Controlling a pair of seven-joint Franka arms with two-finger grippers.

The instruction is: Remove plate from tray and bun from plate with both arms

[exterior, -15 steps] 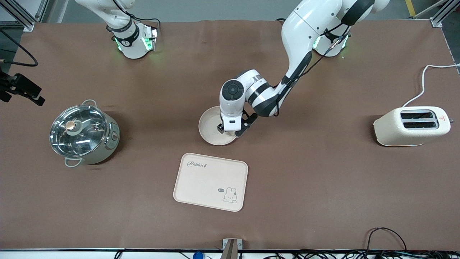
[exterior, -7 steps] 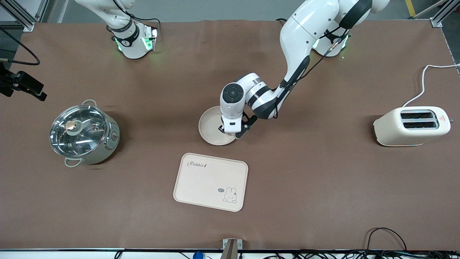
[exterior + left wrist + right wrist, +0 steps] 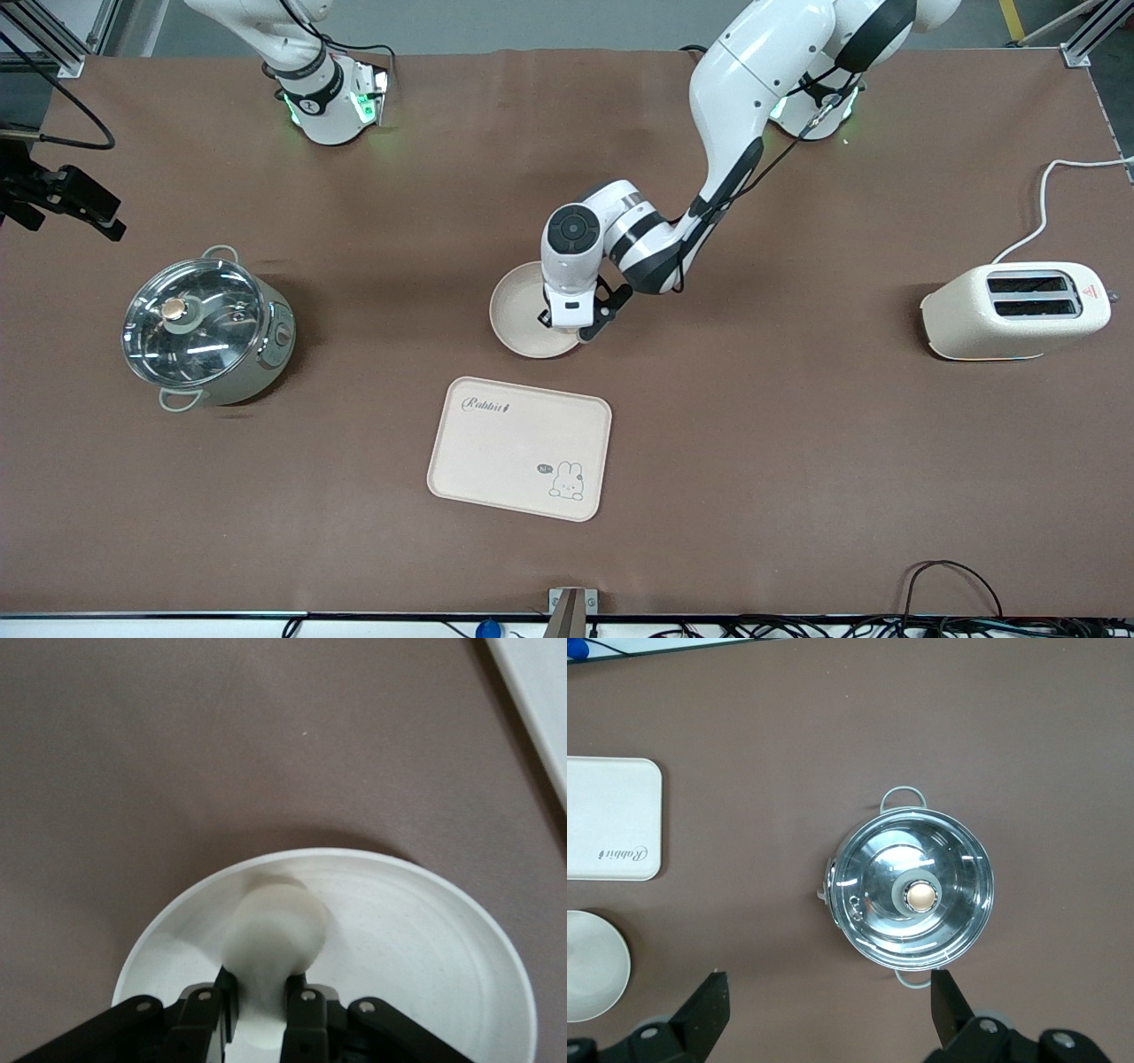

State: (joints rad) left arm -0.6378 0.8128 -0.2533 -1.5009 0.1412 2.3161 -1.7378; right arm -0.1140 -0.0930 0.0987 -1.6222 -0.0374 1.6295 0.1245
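The round cream plate [image 3: 516, 312] lies mid-table, farther from the front camera than the rabbit tray. My left gripper [image 3: 561, 321] is low over the plate's side toward the left arm's end. In the left wrist view, my left gripper [image 3: 261, 985] is shut on the pale oval bun [image 3: 270, 935], which it holds over the plate [image 3: 425, 948]. I cannot tell if the bun touches the plate. My right gripper [image 3: 64, 200] hangs high at the right arm's end of the table. In the right wrist view, my right gripper [image 3: 829, 997] is open and empty.
A steel pot with a glass lid [image 3: 205, 330] stands toward the right arm's end and shows in the right wrist view [image 3: 914, 895]. The cream rabbit tray [image 3: 519, 448] lies nearer the front camera than the plate. A cream toaster [image 3: 1015, 311] stands toward the left arm's end.
My right gripper has drifted a little toward the robots' bases. My left gripper has shut on the bun over the plate, hardly moved.
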